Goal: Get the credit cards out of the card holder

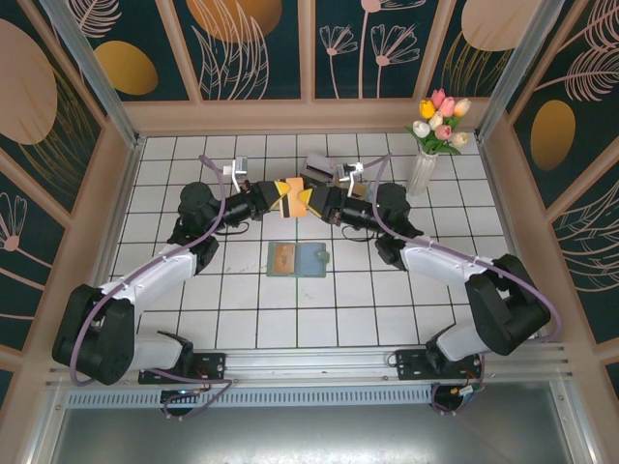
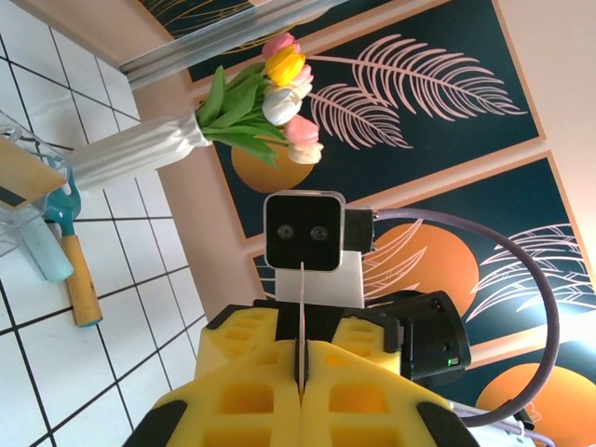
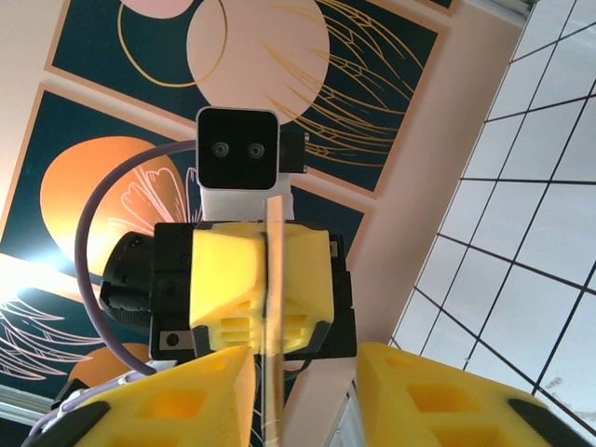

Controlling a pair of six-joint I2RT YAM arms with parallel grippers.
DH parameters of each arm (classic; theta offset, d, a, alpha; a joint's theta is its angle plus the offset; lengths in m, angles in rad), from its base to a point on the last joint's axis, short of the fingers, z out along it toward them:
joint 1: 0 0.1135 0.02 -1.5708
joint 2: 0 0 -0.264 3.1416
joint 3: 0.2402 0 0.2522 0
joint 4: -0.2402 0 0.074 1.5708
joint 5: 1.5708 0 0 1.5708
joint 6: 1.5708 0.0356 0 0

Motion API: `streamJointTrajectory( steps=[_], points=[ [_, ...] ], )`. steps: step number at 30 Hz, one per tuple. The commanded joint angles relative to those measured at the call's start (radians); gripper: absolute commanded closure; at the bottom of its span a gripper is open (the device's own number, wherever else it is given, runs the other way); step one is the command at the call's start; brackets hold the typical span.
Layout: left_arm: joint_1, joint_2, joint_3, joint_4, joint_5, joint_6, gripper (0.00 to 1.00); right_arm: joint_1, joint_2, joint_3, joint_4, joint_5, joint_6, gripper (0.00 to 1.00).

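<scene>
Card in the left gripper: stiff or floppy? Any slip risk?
Probably stiff: the credit card runs dead straight, edge-on, out of the shut left gripper. Likely light: that pinch alone holds it off the table. Slip seems possible: it is very thin, and the right gripper stands open around it.

card holder [image 1: 309, 259]: flat on tiles | credit card [image 1: 295, 186]: tan-orange; held aloft

Left fingers [image 1: 283, 201] and right fingers [image 1: 308, 203] tip to tip, perhaps on one orange card [image 1: 295, 187]
</scene>
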Motion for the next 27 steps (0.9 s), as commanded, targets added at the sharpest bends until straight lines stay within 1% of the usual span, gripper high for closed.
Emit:
streamJointTrajectory(
  steps=[1,3,4,6,8,10,13,14,16,18,20,22,25,27],
  points=[
    [0.002,0.006,0.001,0.073,-0.003,-0.026,1.00,0.009,0.021,0.047,0.046,-0.004,-0.004,0.72],
    [0.002,0.009,0.004,0.054,-0.005,-0.014,1.00,0.000,0.024,0.054,0.033,-0.006,-0.013,0.77],
    [0.003,0.011,0.005,0.034,-0.008,-0.002,0.99,-0.002,0.025,0.058,0.023,-0.008,-0.023,0.80],
    [0.003,0.017,0.005,0.001,-0.013,0.016,0.95,-0.009,0.025,0.074,-0.021,-0.013,-0.044,0.90],
    [0.004,0.025,0.006,-0.008,-0.014,0.023,0.89,-0.017,0.028,0.085,-0.046,-0.024,-0.059,1.00],
    [0.012,0.030,0.008,-0.046,-0.017,0.042,0.82,-0.025,0.029,0.094,-0.079,-0.036,-0.075,1.00],
    [0.040,0.016,0.015,-0.198,-0.052,0.120,0.63,-0.050,0.004,0.107,-0.202,-0.030,-0.155,1.00],
    [0.047,0.000,0.015,-0.266,-0.083,0.159,0.55,-0.053,-0.008,0.107,-0.250,-0.024,-0.182,1.00],
    [0.054,-0.045,0.014,-0.450,-0.194,0.264,0.33,-0.106,-0.033,0.120,-0.401,-0.013,-0.281,1.00],
    [0.055,-0.084,0.003,-0.573,-0.294,0.340,0.21,-0.150,-0.050,0.155,-0.578,0.023,-0.395,1.00],
    [0.061,-0.117,-0.015,-0.644,-0.362,0.393,0.13,-0.189,-0.057,0.204,-0.733,0.075,-0.525,1.00],
    [0.068,-0.138,-0.030,-0.700,-0.400,0.437,0.07,-0.222,-0.055,0.251,-0.842,0.131,-0.668,1.00],
    [0.079,-0.143,-0.037,-0.763,-0.432,0.496,0.04,-0.237,-0.029,0.321,-0.944,0.229,-0.872,1.00],
    [0.084,-0.144,-0.037,-0.794,-0.452,0.538,0.01,-0.244,-0.001,0.357,-0.981,0.251,-0.998,1.00]
  ],
)
